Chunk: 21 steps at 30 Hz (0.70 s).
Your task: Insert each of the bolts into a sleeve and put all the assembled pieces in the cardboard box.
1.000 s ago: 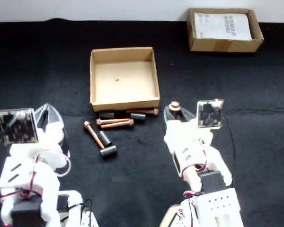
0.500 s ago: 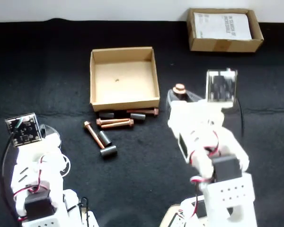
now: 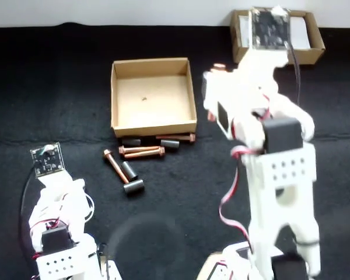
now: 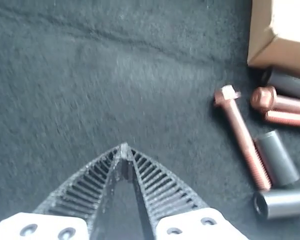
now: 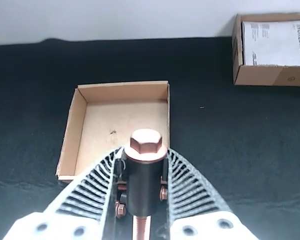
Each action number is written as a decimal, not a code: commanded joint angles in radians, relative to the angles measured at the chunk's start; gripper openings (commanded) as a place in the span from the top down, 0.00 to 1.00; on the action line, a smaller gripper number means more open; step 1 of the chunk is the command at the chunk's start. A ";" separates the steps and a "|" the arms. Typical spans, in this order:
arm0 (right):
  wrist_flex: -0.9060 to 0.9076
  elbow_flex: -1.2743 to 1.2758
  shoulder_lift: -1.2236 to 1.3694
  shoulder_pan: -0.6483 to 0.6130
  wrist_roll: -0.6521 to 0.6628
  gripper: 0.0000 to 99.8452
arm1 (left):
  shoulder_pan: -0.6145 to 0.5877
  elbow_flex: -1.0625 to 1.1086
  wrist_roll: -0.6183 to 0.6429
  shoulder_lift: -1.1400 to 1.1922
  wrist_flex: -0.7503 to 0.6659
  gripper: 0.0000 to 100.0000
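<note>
Gripping an assembled piece: right gripper [image 5: 142,152] clamped on a sleeved bolt [image 5: 141,185], head above the fingertips, probably for a clean release. It hangs at 3 o'clock of the cardboard box [image 3: 153,125], just outside the wall. Left gripper [image 4: 124,150] pinched together, empty. Loose bolts [image 3: 141,151] and sleeves [image 3: 133,186] lie at the box's 6 o'clock.

Left arm [image 3: 57,201] folded low at the near left of the counter, wrist pitched down toward the surface, jaws closed with their tips meeting. Right arm [image 3: 277,157] stands tall and stretched forward, wrist high above the counter, jaws clamped on a sleeved bolt [image 5: 142,172] held crosswise to them, its head up
</note>
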 commanded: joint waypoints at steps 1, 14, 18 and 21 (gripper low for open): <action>0.007 -0.170 0.111 -0.004 -0.011 0.99 | -0.010 0.015 0.006 -0.013 -0.006 0.99; -0.010 -0.398 0.530 -0.004 -0.011 0.99 | -0.010 0.024 0.006 -0.012 0.000 0.99; -0.085 -0.469 0.659 -0.004 -0.011 0.99 | -0.010 0.024 0.006 -0.012 -0.005 0.99; -0.124 -0.526 0.743 -0.010 -0.009 0.99 | -0.010 0.024 0.006 -0.012 -0.005 0.99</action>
